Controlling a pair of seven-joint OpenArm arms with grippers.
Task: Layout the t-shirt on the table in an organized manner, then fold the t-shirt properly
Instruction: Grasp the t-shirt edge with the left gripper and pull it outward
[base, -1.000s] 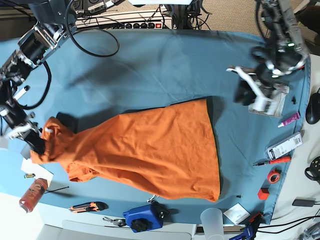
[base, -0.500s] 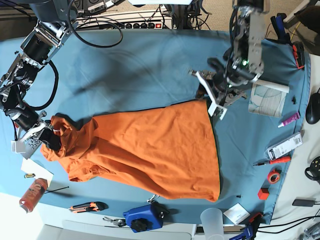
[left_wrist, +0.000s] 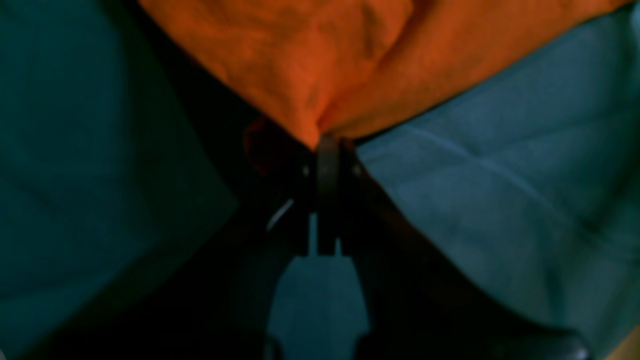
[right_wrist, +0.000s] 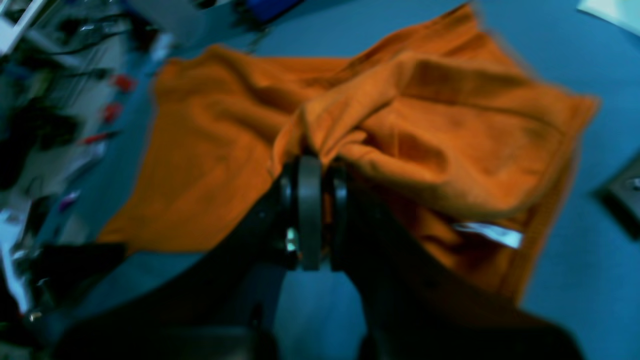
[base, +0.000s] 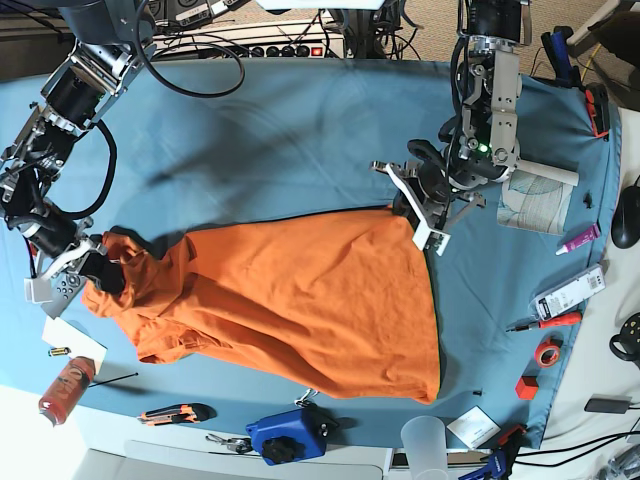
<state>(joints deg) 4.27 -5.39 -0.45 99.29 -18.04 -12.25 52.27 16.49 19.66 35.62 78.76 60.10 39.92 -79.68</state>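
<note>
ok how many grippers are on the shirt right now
2: the left gripper pinches the shirt's upper right corner in the base view; the right gripper grips its bunched left end.

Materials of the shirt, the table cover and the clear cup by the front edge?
Shirt: matte soft fabric, likely cotton knit; it drapes in loose folds.
Table cover: smooth dull cloth, fibre unclear; faint creases show.
Cup: translucent, probably plastic, possibly glass.

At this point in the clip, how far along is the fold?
The shirt lies partly spread, its far end smooth. In hand: the left jaws pinch its upper corner, the right jaws its bunched end. Left: straightening that bunched end, then apparently all the folding.
</note>
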